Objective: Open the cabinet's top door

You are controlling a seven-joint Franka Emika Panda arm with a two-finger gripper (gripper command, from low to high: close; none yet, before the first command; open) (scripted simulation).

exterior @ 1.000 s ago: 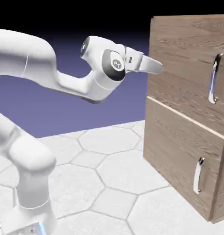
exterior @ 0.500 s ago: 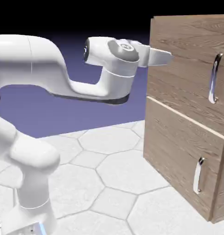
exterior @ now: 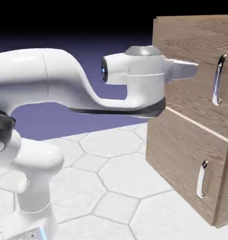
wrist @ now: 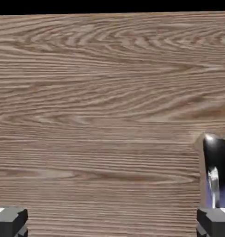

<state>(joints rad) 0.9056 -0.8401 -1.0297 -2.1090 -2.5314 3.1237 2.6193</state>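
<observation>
Pincer (exterior: pixel 193 69) fingers stand wide apart, gripping nothing, close before the top door (exterior: pixel 190 70) on the cabinet (exterior: pixel 181 140). From the hand view I see only the handle's (wrist: pixel 215 173) top end at right, the rest cut off. Tiled floor lies below.

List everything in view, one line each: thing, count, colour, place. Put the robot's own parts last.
cabinet: one, light brown wood grain, at the exterior view's right.
top door: one, wood grain, upper panel of the cabinet front; it fills the hand view.
long handle: one, silver, vertical, on the top door.
lower panel: one, wood grain, under the top door, standing slightly proud.
small handle: one, silver, on the lower panel.
floor: one, white tile pattern.
arm: one, white, reaching from the left.
gripper: one, white, grey tips wide apart, near the top door, left of the long handle.
</observation>
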